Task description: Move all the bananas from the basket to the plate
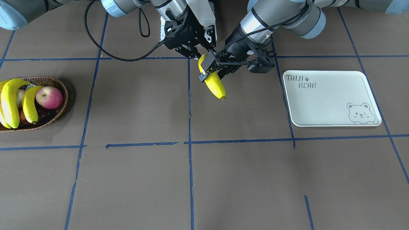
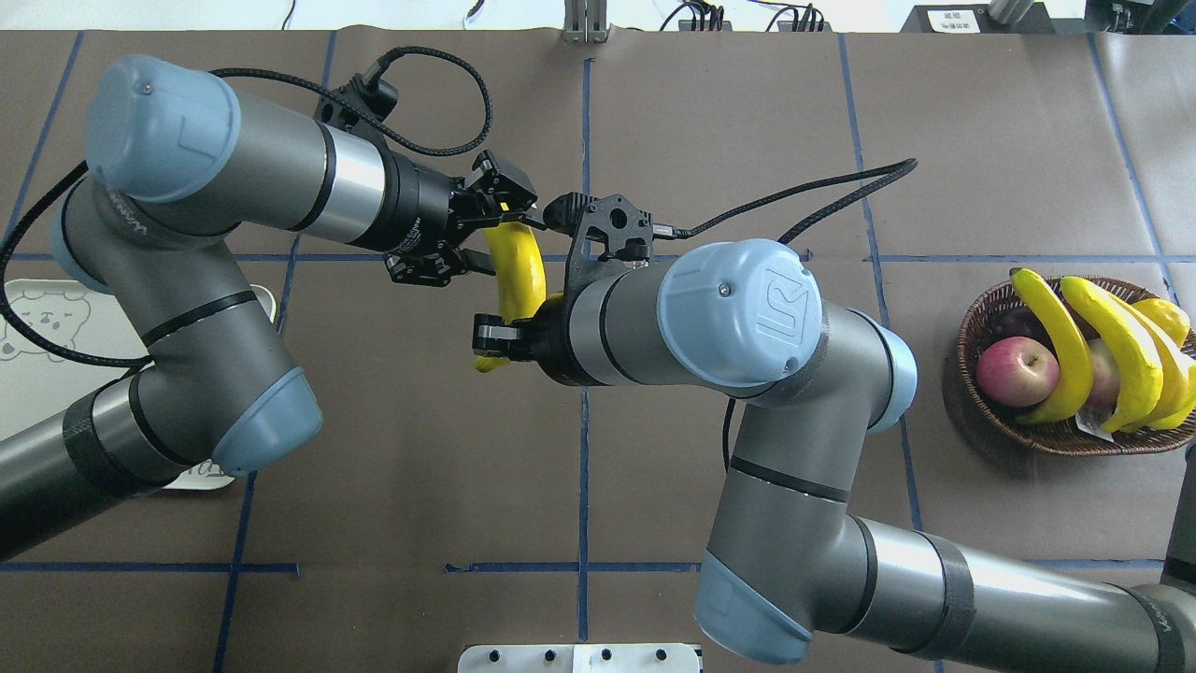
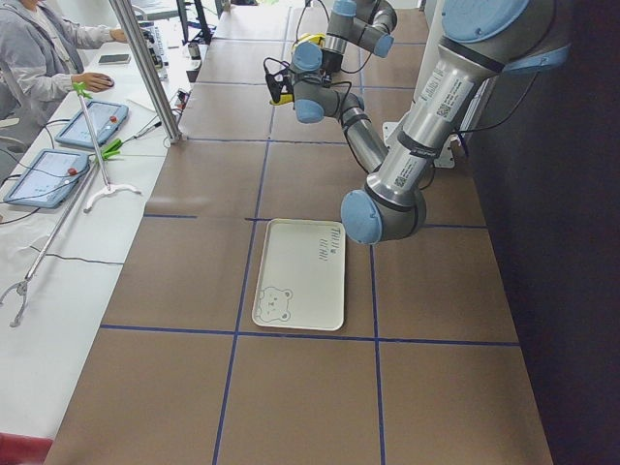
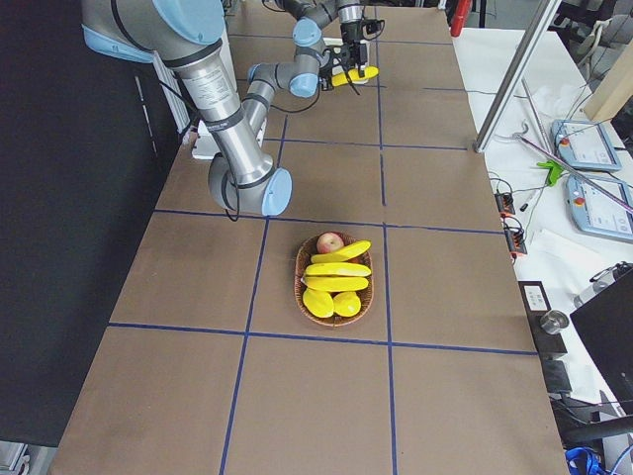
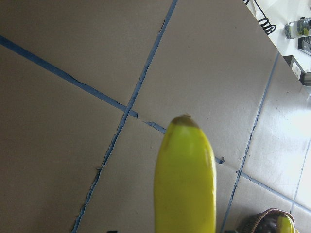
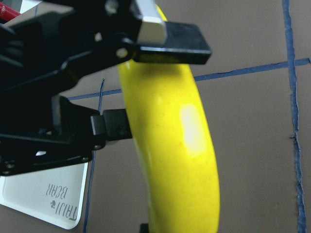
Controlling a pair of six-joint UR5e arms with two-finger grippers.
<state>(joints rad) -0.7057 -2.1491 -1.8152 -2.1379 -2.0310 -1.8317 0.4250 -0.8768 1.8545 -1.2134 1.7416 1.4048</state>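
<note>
One yellow banana (image 1: pixel 215 86) (image 2: pixel 517 271) hangs above the table's middle, between the two arms. My left gripper (image 1: pixel 212 70) (image 2: pixel 486 248) is open around its middle; the right wrist view shows those fingers (image 6: pixel 170 43) apart around the banana (image 6: pixel 180 160). At the banana's end nearest the robot, my right gripper (image 1: pixel 198 54) (image 2: pixel 495 341) is shut on it. Other bananas (image 1: pixel 11 102) (image 2: pixel 1051 346) lie in the wicker basket (image 1: pixel 60 84) (image 2: pixel 972 318) on my right. The plate (image 1: pixel 329 99) (image 3: pixel 300 281) on my left holds nothing.
A red-pink apple (image 1: pixel 49 97) (image 2: pixel 1017 371) lies in the basket beside the bananas. Blue tape lines (image 1: pixel 189 143) cross the brown table. A person (image 3: pixel 29 58) sits at a side bench with tablets (image 3: pixel 92 121), beyond the table's far edge.
</note>
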